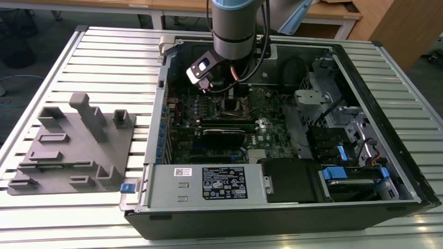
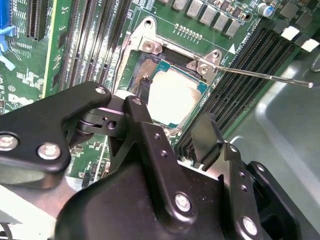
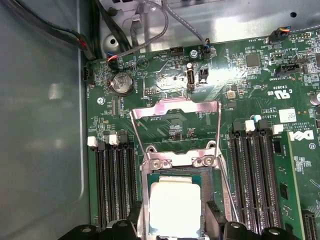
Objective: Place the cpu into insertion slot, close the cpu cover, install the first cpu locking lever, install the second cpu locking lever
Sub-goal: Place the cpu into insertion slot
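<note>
The cpu [image 2: 172, 95], a silver-topped square on a green edge, hangs at the insertion slot [image 2: 142, 75]. A strip of the slot's contacts shows beside it. My gripper [image 2: 170, 112] has a black finger against each of two opposite cpu edges, shut on it. In the first wrist view the cpu [image 3: 175, 205] lies between the fingertips [image 3: 134, 220], over the insertion slot [image 3: 146, 197]. The cpu cover [image 3: 175, 106] is flipped open and stands tilted up from its hinge. A thin locking lever [image 2: 260, 75] sticks out, unlatched. In the exterior view the arm [image 1: 232, 31] stands over the insertion slot [image 1: 232, 106].
Long black memory slots [image 3: 252, 170] run along both sides of the socket. Cables [image 3: 150, 30] hang at the case wall [image 3: 45, 125]. In the exterior view, a grey fixture block [image 1: 72, 145] lies on the slatted table, on the exterior view's left of the open computer case [image 1: 277, 207].
</note>
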